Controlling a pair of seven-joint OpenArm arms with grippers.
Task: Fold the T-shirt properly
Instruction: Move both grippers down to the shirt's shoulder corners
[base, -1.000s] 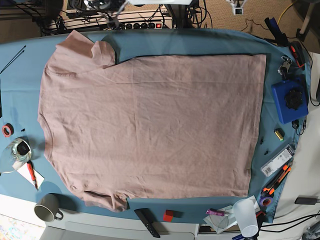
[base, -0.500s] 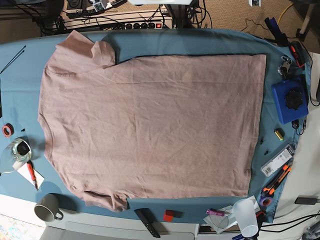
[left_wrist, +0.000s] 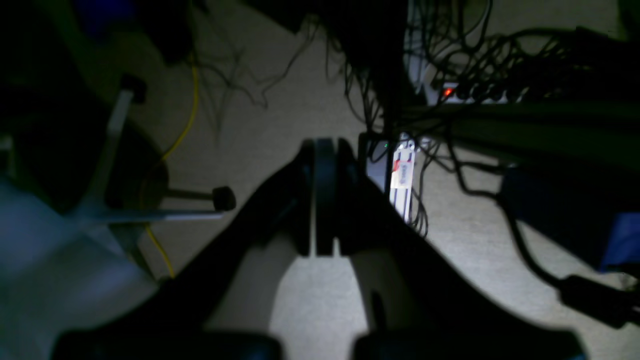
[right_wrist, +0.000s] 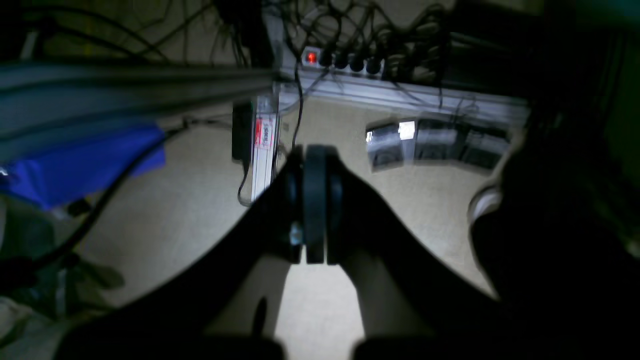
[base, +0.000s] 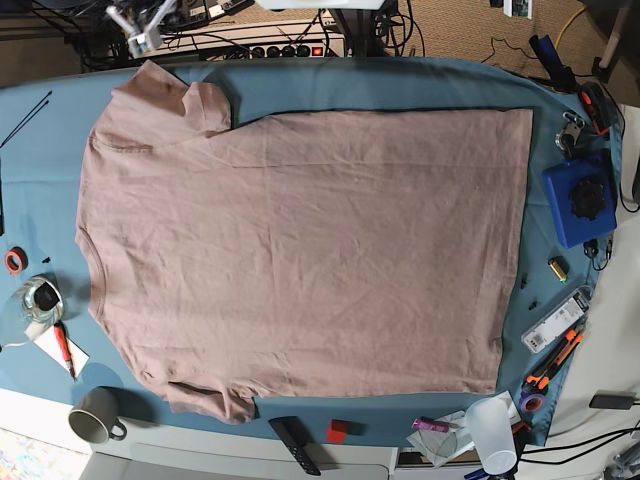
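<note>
The pink-beige T-shirt (base: 300, 250) lies spread flat on the teal table cloth (base: 40, 170), collar to the left, hem to the right, sleeves at the top left and bottom left. My right gripper (base: 138, 25) (right_wrist: 315, 200) is beyond the table's back edge at the top left, shut and empty, over the floor. My left gripper (left_wrist: 320, 200) is also shut and empty over the floor; only a bit of it shows at the top right of the base view (base: 515, 6). Neither touches the shirt.
A blue box (base: 580, 200) and small tools (base: 555, 320) lie along the right edge. A mug (base: 95, 415), glass jar (base: 38, 300), pen (base: 64, 347) and tape roll (base: 14, 260) sit at the left. A black remote (base: 295, 445), red block (base: 337, 431) and clear cup (base: 492, 432) line the front edge.
Behind the table, my right gripper has moved left along the back edge and my left gripper has moved right, almost out of the base view. The shirt has not moved.
</note>
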